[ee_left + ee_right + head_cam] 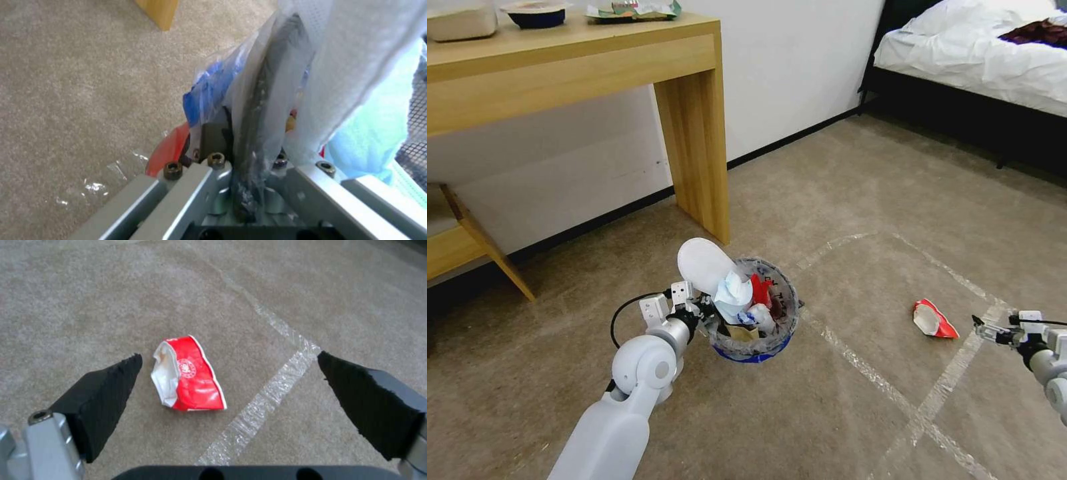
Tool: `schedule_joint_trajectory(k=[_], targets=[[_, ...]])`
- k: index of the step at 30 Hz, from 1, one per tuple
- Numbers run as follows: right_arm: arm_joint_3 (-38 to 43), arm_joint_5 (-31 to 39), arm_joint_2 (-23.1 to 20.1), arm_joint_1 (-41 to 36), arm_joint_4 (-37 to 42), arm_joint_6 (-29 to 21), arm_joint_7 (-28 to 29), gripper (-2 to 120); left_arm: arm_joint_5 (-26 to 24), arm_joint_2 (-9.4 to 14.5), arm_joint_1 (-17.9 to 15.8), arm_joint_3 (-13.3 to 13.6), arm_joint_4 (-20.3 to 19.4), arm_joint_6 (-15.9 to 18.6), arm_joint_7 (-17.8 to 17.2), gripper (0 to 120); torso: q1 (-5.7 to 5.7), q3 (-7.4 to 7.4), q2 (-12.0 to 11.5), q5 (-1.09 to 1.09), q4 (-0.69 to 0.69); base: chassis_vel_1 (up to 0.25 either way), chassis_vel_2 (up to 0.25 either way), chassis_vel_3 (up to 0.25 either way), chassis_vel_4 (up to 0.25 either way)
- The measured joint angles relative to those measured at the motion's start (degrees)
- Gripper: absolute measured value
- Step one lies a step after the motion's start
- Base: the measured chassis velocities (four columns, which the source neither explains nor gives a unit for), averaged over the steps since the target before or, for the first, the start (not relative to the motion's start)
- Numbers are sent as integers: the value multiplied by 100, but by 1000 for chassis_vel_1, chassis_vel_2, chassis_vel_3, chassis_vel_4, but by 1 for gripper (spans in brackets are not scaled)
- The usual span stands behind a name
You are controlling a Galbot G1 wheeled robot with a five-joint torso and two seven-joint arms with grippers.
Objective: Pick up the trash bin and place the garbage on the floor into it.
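Blue-based trash bin point(754, 337) crammed with garbage point(735, 293)

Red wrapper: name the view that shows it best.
Right wrist view: the red wrapper lies close, framed by the open right gripper. Head view shows it small on the carpet.

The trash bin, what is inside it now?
In the trash bin: a white slipper sticking out, crumpled white-blue paper, something red, a brown piece. Anything deeper is covered.
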Motion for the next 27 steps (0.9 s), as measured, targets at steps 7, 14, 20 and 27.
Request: schedule_joint_trajectory(k=[7, 14, 20, 27], targets=[[41, -11, 0, -44, 12, -8, -17, 100, 4, -17, -1, 37, 29, -2, 6, 1, -1, 0, 0, 0, -1, -60, 58, 59, -65], [44, -19, 38, -93, 61, 71, 11, 100, 10, 31, 30, 29, 26, -7, 12, 1, 0, 0, 0, 0, 1, -193, 195, 196, -207], [34, -41, 62, -104, 112, 131, 93, 100, 7, 74, 54, 20, -5, -8, 18, 1, 1, 2, -1, 1, 2, -212, 201, 215, -229], [21, -63, 29, -169, 223, 138, 37, 100, 11, 88, 89, 18, -33, -8, 18, 1, 0, -1, -1, 0, 0, -55, 63, 65, -39]])
